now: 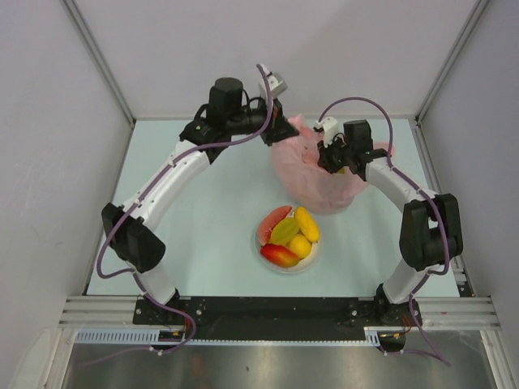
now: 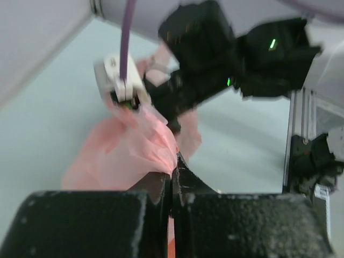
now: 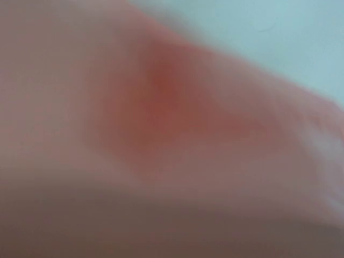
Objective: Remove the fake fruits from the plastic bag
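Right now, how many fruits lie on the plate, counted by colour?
Yellow fruits: 2
Yellow-green fruit: 1
Pinkish-red slice: 1
Red-orange fruit: 1
Total on the plate: 5

I can't read any words, numbers or brand names anywhere. The plastic bag is plain pink with no print. At one o'clock in the left wrist view, two tiny green lights glow on the black right arm. They are just dots, not letters.
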Robot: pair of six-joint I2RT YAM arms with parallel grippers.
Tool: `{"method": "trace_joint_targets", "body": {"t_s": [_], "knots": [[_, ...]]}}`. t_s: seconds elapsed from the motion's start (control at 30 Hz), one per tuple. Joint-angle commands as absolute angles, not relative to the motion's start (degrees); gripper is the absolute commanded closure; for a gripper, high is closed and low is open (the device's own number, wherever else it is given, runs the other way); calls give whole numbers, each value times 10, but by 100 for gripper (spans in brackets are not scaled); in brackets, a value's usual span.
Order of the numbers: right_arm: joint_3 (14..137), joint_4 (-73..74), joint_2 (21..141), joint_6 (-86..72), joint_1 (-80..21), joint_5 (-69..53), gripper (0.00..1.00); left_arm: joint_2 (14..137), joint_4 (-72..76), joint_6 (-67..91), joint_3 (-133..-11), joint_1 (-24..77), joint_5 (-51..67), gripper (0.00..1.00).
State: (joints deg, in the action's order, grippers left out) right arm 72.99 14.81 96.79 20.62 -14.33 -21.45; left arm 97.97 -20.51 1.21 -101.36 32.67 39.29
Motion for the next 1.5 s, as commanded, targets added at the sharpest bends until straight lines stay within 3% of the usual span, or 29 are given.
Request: {"method": "trace_joint_targets", "body": {"t_s": [0.0, 0.2, 0.47, 0.67, 0.87, 1.0, 1.13, 1.47], "knots": [[744, 119, 975, 218, -127, -151, 90, 1013, -153, 51, -1136, 329, 417, 100], [741, 122, 942, 212, -95, -74, 77, 987, -154, 26, -1155, 329, 453, 100], [615, 157, 790, 202, -89, -60, 74, 920, -371, -207, -955, 327, 448, 100], [522, 171, 716, 177, -88, -117, 72, 953, -453, -229, -942, 311, 421, 100], [533, 125, 720, 178, -113, -159, 70, 955, -460, -244, -957, 312, 426, 100], [530, 224, 730, 185, -149, -187, 73, 953, -505, -287, -955, 311, 393, 100], [459, 228, 680, 177, -178, -167, 75, 947, -490, -299, -948, 310, 374, 100], [554, 76, 757, 153, -108, -128, 72, 983, -486, -281, -1015, 310, 391, 100]]}}
